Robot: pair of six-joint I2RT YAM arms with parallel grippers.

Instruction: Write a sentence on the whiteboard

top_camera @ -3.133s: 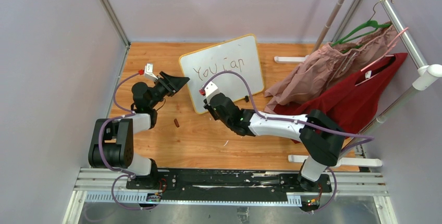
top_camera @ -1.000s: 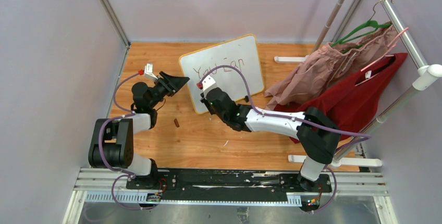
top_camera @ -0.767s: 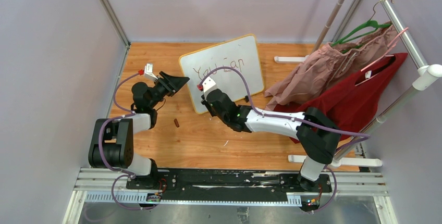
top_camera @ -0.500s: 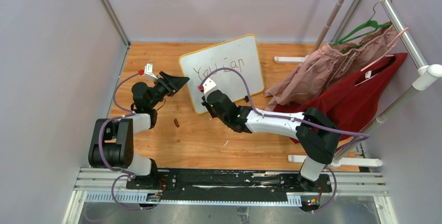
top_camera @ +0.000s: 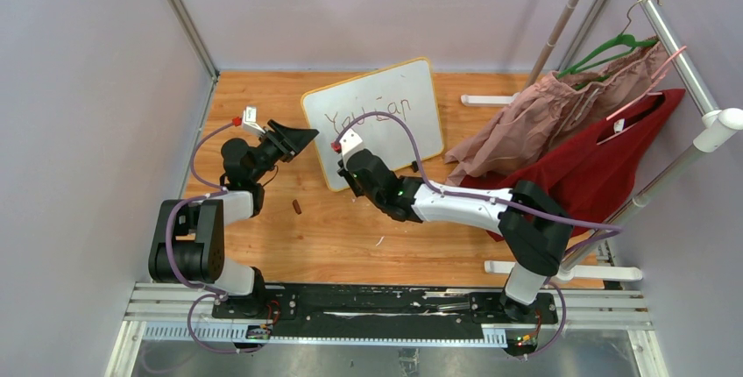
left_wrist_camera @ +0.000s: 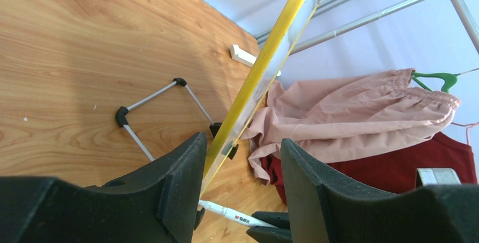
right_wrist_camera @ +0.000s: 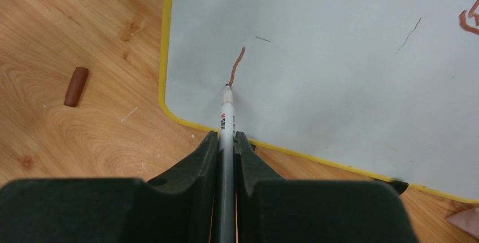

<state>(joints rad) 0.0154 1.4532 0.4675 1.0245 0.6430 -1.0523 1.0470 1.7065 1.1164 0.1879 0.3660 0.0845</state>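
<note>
On the table (top_camera: 333, 237), right jaws clamp a marker (right_wrist_camera: 227, 120) touching the whiteboard (right_wrist_camera: 339, 56); left jaws, seemingly open, point at its edge.

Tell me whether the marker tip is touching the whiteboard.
Touching. The right wrist view shows the marker tip meeting the whiteboard at the lower end of a stroke.

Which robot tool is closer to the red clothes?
Right. The right tool, holding a marker on the whiteboard, is left of the red clothes; the left tool hovers near the board's left edge, farther away.
</note>
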